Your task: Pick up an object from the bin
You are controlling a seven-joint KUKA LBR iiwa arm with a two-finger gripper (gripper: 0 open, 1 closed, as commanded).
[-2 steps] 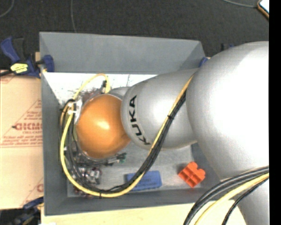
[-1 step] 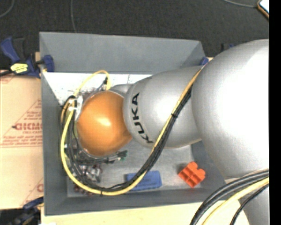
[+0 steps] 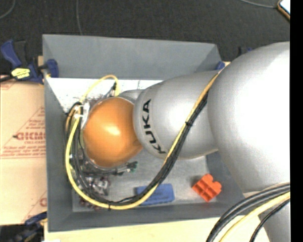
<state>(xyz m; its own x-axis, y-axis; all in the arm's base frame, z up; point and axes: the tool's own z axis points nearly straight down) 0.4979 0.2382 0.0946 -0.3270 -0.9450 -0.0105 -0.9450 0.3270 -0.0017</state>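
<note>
My gripper (image 3: 92, 181) shows as dark metal parts under the orange wrist cover, low in the bin's front left corner. What lies beneath it is hidden. A flat blue block (image 3: 159, 194) rests on the bin floor near the front wall, to the right of the gripper and partly crossed by a yellow cable. An orange ridged brick (image 3: 207, 187) lies further right, near the front right corner.
The silver arm reaches in from the right and covers the middle and back of the bin. Black and yellow cables loop round the wrist along the left wall and the front.
</note>
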